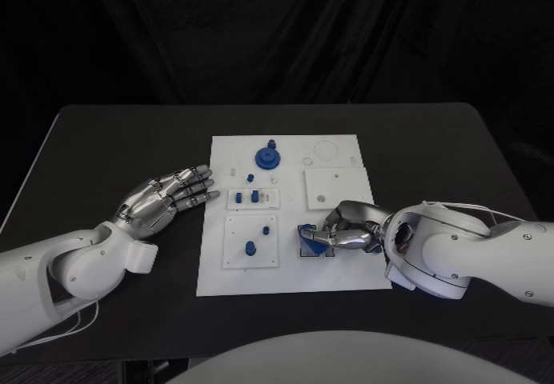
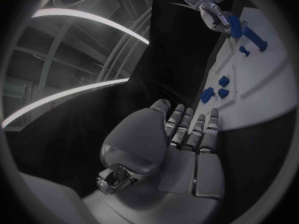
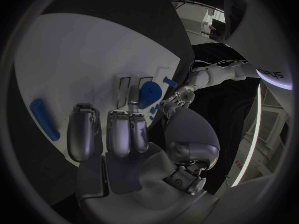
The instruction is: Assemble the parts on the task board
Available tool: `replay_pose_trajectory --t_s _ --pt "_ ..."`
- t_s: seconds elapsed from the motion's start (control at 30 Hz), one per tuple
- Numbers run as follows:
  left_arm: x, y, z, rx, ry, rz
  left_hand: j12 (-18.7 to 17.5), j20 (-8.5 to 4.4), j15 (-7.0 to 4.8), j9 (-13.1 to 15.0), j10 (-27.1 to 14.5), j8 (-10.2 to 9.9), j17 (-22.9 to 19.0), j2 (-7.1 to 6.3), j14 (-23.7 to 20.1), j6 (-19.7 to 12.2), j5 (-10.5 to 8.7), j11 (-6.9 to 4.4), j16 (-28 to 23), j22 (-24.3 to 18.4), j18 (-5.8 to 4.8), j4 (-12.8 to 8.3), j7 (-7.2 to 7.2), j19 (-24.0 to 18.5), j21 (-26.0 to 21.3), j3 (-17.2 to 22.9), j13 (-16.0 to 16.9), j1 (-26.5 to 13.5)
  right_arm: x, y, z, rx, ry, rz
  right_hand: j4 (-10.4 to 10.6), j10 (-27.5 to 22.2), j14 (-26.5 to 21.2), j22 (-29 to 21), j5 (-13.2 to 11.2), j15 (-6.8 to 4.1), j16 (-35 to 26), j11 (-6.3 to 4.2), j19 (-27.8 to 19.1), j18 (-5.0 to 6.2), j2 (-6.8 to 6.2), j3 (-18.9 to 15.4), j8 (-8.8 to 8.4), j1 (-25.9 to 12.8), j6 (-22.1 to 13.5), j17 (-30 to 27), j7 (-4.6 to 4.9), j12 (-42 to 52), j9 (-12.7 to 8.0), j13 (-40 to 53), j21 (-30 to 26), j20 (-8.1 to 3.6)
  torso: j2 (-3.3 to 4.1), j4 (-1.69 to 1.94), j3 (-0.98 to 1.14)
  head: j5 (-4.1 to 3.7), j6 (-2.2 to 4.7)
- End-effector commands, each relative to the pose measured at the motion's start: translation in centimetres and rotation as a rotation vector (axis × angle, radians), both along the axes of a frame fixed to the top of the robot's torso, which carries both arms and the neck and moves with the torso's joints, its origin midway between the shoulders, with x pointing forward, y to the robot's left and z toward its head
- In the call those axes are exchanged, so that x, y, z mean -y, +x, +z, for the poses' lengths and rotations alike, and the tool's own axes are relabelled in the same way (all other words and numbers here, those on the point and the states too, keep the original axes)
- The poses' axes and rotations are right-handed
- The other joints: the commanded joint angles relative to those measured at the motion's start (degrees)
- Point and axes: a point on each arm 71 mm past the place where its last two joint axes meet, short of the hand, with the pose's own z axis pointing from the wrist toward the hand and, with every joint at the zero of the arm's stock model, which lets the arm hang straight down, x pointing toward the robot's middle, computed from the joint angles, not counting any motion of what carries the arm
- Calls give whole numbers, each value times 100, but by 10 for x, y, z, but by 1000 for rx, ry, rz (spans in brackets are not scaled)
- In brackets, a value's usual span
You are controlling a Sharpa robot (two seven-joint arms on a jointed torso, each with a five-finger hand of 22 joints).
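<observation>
Task board (image 1: 347,276) sits mid-bench (image 1: 104,152), long side running 12 to 6 o'clock, so both arms can reach it. Right robot hand (image 1: 342,234) is down over the board's 4 o'clock corner, fingers curled round a blue part (image 1: 308,238) at the grey-edged slot there; looks like it's pinching the part to seat it, tho exact contact pts are hidden by the fingers. In the right wrist view the fingers (image 3: 118,132) hang over the white plate w/ a blue strip-shaped part (image 3: 44,118) lying off to one side, apart from them. Left robot hand (image 1: 171,196) rests at the board's 9 o'clock edge, just beside it, fingers spread and straight, holding nothing; prob. parked there to stay clear yet ready to steady the plate. Blue gear w/ knob (image 1: 268,157) stands at 12 o'clock on the board. Small blue pegs (image 1: 246,196) stand in the inset tile near centre-left, two more pegs (image 1: 256,240) in the tile at 7 o'clock, presumably already seated. White square tile (image 1: 337,188) at 2 o'clock carries no blue piece, so work remains there.
</observation>
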Motion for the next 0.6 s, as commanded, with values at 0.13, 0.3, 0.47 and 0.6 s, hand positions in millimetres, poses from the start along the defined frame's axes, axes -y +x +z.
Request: replay_pose_trajectory --t_s 0.13,0.3,0.47,0.6 --pt "1 -1 0 0 -16 -8 20 -2 -1 4 38 26 5 -23 -14 32 27 -12 20 -9 -96 -8 143 18 -19 26 9 -50 0 2 0 28 7 5 1 602 484 1174 -505 39 -44 64 190 -13 154 -430 -75 -209 -14 902 49 15 -11 1507 -70 48 2 -6 2 22 0" --pt "1 -1 0 -1 -16 -9 20 -2 -1 4 38 26 5 -23 -14 32 27 -12 20 -9 -96 -8 143 18 -19 26 9 -50 0 3 0 38 13 1 2 602 484 1171 -802 49 -46 74 184 -10 264 -713 -111 -220 -20 899 61 15 -19 1507 -83 58 3 -2 1 24 0" --pt "1 -1 -1 -2 -16 -10 30 -2 -1 4 52 27 6 -23 -13 33 31 -11 24 -10 -96 -12 145 17 -20 37 11 -50 1 3 1 46 18 2 -3 602 484 1171 -918 51 -45 77 186 -10 282 -842 -125 -182 -15 899 62 15 -25 1507 -82 61 3 0 3 25 0" --pt "1 -1 -1 -4 -16 -11 30 -2 -1 4 52 27 6 -23 -13 33 31 -11 24 -10 -96 -12 145 17 -20 37 11 -50 3 2 2 54 28 8 -37 602 484 1179 -484 47 -44 70 196 -16 319 -952 -125 208 26 899 51 15 -23 1507 -58 59 2 -10 1 52 0"
